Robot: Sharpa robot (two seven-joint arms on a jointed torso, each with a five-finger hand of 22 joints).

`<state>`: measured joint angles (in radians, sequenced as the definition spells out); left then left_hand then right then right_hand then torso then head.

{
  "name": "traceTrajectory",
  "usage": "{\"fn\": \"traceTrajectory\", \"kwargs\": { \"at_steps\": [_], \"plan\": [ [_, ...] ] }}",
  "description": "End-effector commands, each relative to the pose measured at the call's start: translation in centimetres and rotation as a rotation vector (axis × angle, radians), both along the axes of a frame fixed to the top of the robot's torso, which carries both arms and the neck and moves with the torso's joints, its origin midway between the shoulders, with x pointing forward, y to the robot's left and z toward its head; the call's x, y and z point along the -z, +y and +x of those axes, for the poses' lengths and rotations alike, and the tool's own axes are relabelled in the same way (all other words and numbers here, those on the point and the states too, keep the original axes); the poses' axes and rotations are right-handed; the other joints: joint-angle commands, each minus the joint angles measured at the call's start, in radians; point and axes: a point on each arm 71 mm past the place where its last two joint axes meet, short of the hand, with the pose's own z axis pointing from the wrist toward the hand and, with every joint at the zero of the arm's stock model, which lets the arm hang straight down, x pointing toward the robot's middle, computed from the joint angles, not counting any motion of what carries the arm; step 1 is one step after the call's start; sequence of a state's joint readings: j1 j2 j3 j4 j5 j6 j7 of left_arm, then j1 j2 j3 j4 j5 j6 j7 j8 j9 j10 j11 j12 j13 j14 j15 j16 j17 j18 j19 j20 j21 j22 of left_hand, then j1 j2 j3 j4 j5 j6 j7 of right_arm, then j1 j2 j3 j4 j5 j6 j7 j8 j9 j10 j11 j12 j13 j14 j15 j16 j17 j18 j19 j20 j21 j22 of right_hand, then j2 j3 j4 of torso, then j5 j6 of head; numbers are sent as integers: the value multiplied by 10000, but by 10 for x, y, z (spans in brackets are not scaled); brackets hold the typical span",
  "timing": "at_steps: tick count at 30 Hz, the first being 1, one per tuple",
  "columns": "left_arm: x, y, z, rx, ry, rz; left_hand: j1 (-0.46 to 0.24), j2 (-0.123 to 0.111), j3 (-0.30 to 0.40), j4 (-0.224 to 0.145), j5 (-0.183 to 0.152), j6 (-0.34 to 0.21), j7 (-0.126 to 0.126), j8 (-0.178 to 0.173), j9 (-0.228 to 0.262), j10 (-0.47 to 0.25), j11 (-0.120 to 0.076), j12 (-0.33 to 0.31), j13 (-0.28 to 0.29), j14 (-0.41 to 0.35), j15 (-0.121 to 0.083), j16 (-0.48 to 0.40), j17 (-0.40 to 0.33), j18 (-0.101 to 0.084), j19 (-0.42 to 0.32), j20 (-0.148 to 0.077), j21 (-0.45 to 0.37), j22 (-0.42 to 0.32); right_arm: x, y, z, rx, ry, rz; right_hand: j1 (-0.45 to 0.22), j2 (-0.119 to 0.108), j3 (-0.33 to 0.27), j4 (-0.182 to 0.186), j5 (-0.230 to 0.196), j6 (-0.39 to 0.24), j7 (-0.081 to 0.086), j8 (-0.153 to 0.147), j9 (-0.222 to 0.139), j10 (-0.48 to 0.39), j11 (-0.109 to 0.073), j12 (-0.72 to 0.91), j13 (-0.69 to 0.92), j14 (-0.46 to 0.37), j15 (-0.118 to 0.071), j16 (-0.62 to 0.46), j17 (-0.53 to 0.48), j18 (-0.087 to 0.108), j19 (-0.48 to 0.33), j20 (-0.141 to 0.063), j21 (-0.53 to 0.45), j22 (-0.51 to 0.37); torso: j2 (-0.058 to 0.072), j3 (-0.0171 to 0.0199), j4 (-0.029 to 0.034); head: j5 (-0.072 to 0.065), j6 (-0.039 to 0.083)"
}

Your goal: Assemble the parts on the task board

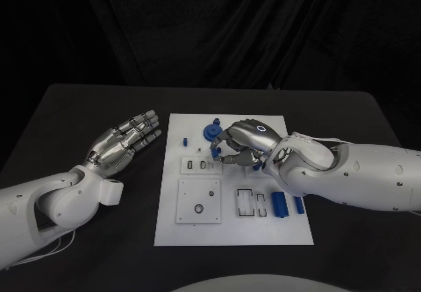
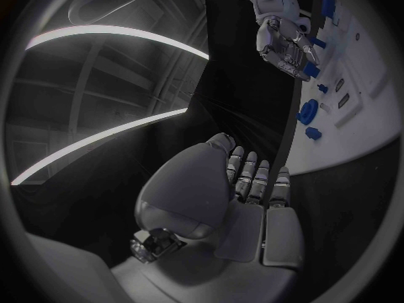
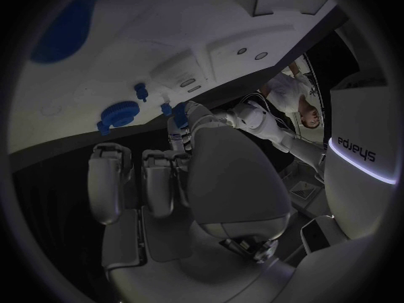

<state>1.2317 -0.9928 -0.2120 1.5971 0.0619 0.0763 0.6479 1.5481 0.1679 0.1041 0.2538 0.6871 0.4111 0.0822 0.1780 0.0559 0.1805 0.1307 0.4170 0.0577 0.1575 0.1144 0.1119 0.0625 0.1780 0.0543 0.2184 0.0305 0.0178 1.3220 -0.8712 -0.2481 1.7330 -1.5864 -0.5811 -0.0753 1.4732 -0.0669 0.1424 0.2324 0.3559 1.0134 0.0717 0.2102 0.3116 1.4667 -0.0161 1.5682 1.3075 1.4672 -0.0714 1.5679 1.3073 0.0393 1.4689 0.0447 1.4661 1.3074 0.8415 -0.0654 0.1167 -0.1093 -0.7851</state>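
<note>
Starting nearest the robot, blue cylindrical parts [image 1: 281, 205] lie by the task board [image 1: 232, 234]'s right edge, beside bare slots. Farther up, the right hand [image 1: 243, 143] curls its fingers around a small blue part [image 1: 220, 152] over mid-board — it looks pinched, so I'd lower it squarely into its socket. A blue round part [image 1: 212, 131] sits just beyond. The left hand [image 1: 127, 141] hovers released, fingers spread, over the black table [image 1: 79, 115] — open room there.
</note>
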Motion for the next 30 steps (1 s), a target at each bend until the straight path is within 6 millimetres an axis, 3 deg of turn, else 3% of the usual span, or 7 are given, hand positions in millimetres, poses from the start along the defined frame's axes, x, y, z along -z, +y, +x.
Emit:
{"fn": "traceTrajectory", "kwargs": {
  "at_steps": [1,6,9,17,30],
  "plan": [
    [-1,-2,0,125,-31,-141,-70,9,72,-1,-12,-93,-5,-57,1,-67,34,-31,-8,-4,71,46,14,-26,22,79,-28,5,6,-1,1,195,363,-255,30,69,10,-96,85,52,13,166,342,1041,57,26,2633,1036,53,29,2634,-116,378,-10,-46,2267,12,-5,23,33,-35],
    [-1,-3,0,156,-20,-145,-70,9,72,-1,-12,-93,-5,-57,1,-67,34,-31,-8,-4,71,46,14,-26,22,79,-28,5,9,-2,2,254,455,-322,29,75,18,-127,186,35,35,171,364,1041,85,26,2633,1036,81,29,2634,-115,374,14,-51,2265,16,-16,4,60,-73],
    [0,-4,0,164,-18,-145,-70,9,72,-1,-12,-93,-5,-57,1,-67,34,-31,-8,-4,71,46,14,-26,22,79,-28,5,10,-2,2,259,476,-333,26,75,20,-134,218,27,41,171,370,1041,91,26,2633,1036,88,29,2634,-115,374,21,-51,2265,14,-3,-21,71,-90],
    [0,-5,1,202,-12,-152,-70,9,72,-1,-12,-93,-5,-57,1,-67,34,-31,-8,-4,71,46,14,-26,22,79,-28,5,12,-2,4,311,533,-406,24,74,21,-139,237,22,44,170,373,1041,94,26,2633,1036,91,29,2634,-114,371,24,-56,2263,8,-2,12,49,-108],
    [0,-4,1,210,-4,-146,-78,7,97,-5,-14,-118,-6,-67,-1,-82,28,-43,-10,-16,69,45,11,-24,17,81,-30,3,18,-1,4,356,616,-637,5,48,10,-161,280,-34,68,151,381,1041,111,26,2633,1036,107,29,2634,-107,357,41,-80,2255,-10,-7,-15,91,-157]
  ]
}}
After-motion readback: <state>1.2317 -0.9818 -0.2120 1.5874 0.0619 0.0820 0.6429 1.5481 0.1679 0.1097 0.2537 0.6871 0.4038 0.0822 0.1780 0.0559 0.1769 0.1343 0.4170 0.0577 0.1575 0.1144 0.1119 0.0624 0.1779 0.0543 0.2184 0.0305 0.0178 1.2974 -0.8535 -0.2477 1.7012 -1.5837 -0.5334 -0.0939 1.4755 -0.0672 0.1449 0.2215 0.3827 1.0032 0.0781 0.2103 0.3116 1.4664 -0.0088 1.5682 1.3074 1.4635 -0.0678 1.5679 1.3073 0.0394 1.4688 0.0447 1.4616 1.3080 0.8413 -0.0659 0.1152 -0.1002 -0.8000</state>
